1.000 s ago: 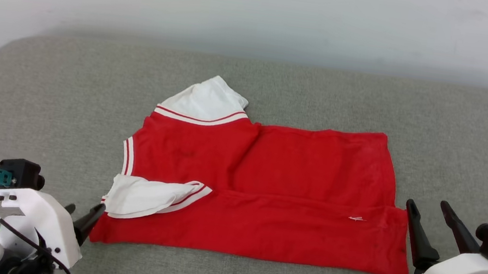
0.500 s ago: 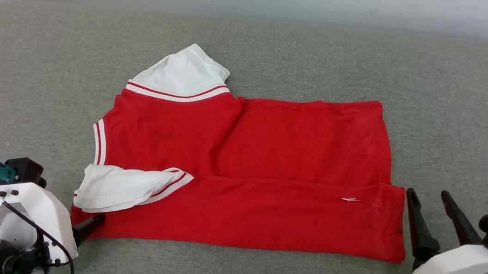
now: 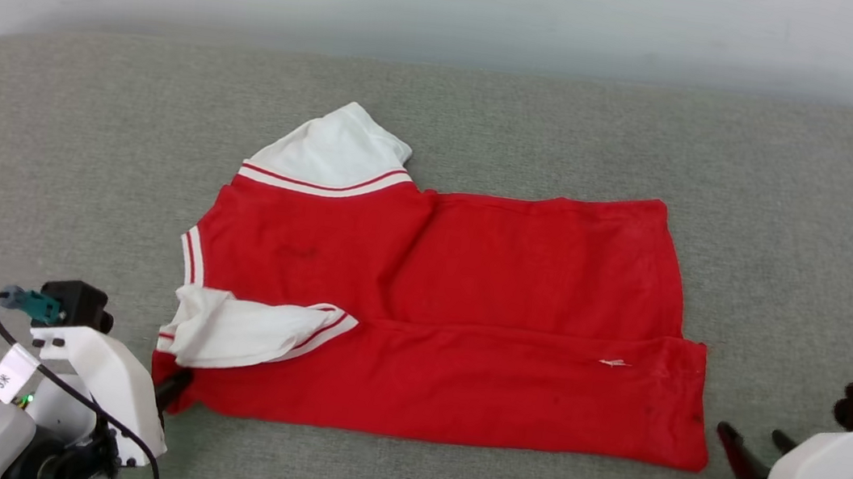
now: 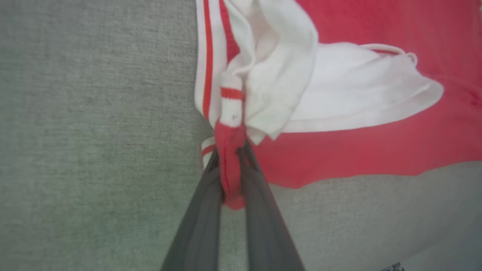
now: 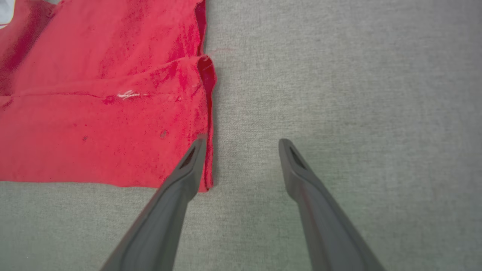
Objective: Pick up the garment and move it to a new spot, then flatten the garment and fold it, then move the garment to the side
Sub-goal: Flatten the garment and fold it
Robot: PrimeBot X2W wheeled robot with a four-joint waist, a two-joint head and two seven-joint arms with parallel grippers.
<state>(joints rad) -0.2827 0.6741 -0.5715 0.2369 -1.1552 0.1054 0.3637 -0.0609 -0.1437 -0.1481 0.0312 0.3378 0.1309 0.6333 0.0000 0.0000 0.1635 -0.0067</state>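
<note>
Garment (image 3: pixel 466 318) lay partly folded on the grey cushion (image 3: pixel 61 170), midway between its left and right edges and nearer the front edge. Its red body was spread flat, the far sleeve (image 3: pixel 331 150) pointing to the back edge and the near sleeve (image 3: pixel 244 335) crumpled over the front-left part. Left claw (image 3: pixel 174 387) was pinched tight on the garment's front-left corner, red hem bunched between its fingers. Right claw (image 5: pixel 243 145) stood wide, holding nothing, beside the front-right corner

left claw (image 4: pixel 230 158) pinching garment (image 4: pixel 357 150) corner (red), grey surface (image 4: pixel 94 150)
</note>
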